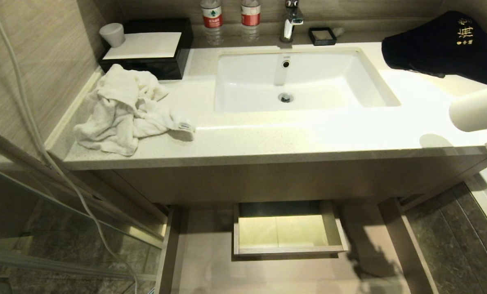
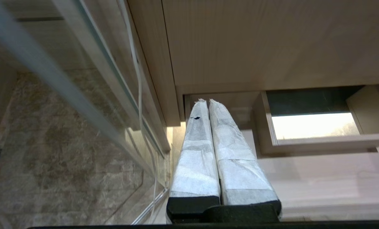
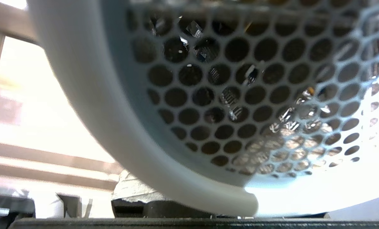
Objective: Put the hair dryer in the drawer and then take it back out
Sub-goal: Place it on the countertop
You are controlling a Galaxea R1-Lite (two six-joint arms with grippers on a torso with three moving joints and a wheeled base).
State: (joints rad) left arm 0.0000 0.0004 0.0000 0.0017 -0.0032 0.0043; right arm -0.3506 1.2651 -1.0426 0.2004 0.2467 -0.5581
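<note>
Right end effector under white honeycomb-meshed hair dryer

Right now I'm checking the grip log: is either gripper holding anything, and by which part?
The right gripper carries the hair dryer; the place of the hold is hidden. The left gripper holds nothing.

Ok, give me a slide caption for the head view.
White hair dryer held at right over the vanity counter, drawer open below.
</note>
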